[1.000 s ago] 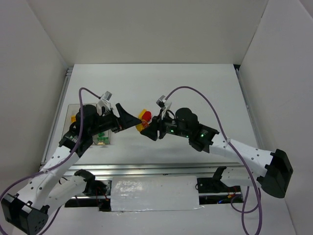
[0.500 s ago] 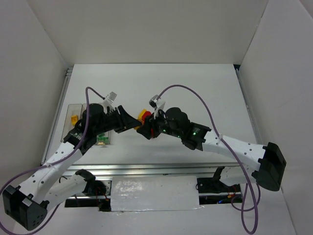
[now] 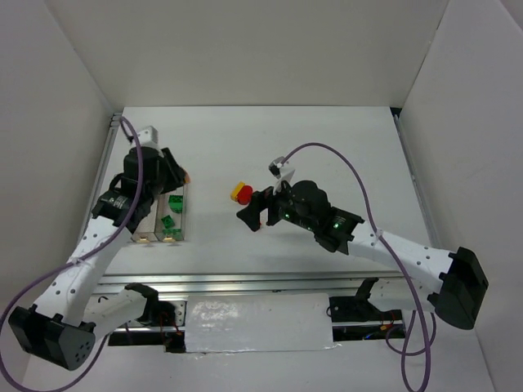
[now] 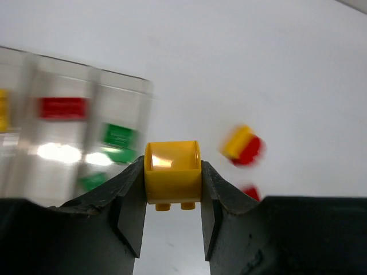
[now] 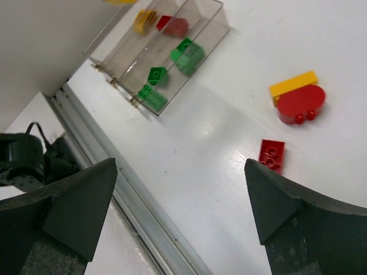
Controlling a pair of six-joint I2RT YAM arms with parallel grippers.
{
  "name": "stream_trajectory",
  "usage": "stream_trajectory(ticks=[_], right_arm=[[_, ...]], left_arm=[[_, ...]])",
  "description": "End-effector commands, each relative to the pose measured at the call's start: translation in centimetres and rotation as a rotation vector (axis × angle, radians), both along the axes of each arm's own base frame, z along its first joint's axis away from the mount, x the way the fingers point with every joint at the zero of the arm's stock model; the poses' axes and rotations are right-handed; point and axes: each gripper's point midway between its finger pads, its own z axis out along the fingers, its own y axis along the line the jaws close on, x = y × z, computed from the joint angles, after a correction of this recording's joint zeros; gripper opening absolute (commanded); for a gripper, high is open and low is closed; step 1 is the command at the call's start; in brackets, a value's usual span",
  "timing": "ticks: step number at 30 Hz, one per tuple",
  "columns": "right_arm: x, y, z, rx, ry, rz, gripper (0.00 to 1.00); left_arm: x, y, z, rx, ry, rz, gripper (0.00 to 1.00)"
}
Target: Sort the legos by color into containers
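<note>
My left gripper (image 4: 172,167) is shut on a yellow lego (image 4: 172,179) and hangs over the back end of the containers (image 3: 145,229) at the table's left. The clear containers (image 5: 198,31) hold a yellow lego (image 5: 143,20), a red one (image 5: 174,26) and several green ones (image 5: 187,54). My right gripper (image 5: 180,172) stands open with nothing between its fingers, above the middle of the table (image 3: 255,209). Loose on the table lie a yellow brick (image 5: 293,83) against a red rounded piece (image 5: 300,104), and a small red brick (image 5: 271,154).
A metal rail (image 5: 132,200) runs along the table's near edge. White walls stand close on the left, back and right. Each arm trails a purple cable (image 3: 343,167).
My left arm has swung from the table's middle to the left over the containers, carrying the yellow lego. My right gripper has opened and drawn back slightly.
</note>
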Motion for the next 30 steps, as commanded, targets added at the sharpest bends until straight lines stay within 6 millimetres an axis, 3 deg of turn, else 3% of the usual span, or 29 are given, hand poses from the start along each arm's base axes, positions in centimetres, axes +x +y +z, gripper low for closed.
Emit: stream_trajectory(ticks=[1,3,4,5,8,9,10,14,18,19,27,30], right_arm=[[1.2,-2.2,1.5,0.065,-0.031,-0.081,1.00],[1.8,-3.2,0.6,0.052,-0.022,-0.105,1.00],[1.7,-3.3,0.5,0.056,-0.018,-0.091,1.00],[2.0,-3.7,0.0,0.054,-0.008,-0.095,1.00],[2.2,-4.4,-1.1,0.054,0.015,-0.088,1.00],[2.6,-4.7,-1.0,0.077,0.022,-0.097,1.00],[2.1,-4.4,-1.2,0.087,0.034,-0.066,1.00],[1.5,-4.2,-1.1,0.102,0.043,-0.024,1.00],[1.1,-4.0,-0.1,0.123,0.030,0.001,1.00],[1.0,-4.0,-0.1,0.125,0.029,0.005,1.00],[0.4,-4.6,0.7,0.150,0.008,0.004,1.00],[0.5,-4.5,0.4,0.141,0.013,0.001,1.00]], left_arm=[[0.6,12.5,0.2,0.341,-0.021,0.412,0.00],[0.7,15.7,0.1,0.377,-0.042,0.506,0.00],[1.3,18.2,1.1,0.364,-0.092,0.575,0.00],[1.1,21.3,0.1,0.396,-0.056,0.637,0.00],[1.8,24.6,-0.1,0.417,-0.016,0.707,0.00],[2.3,25.9,-1.6,0.436,0.046,0.729,0.00],[2.5,26.7,-1.9,0.467,0.070,0.737,0.00],[3.9,27.9,-5.9,0.465,0.149,0.718,0.02],[4.1,27.4,-9.5,0.419,0.175,0.675,0.16],[4.0,27.4,-9.9,0.424,0.183,0.676,0.23],[4.5,27.2,-13.4,0.424,0.260,0.613,0.43],[4.7,27.1,-14.8,0.418,0.300,0.602,0.55]])
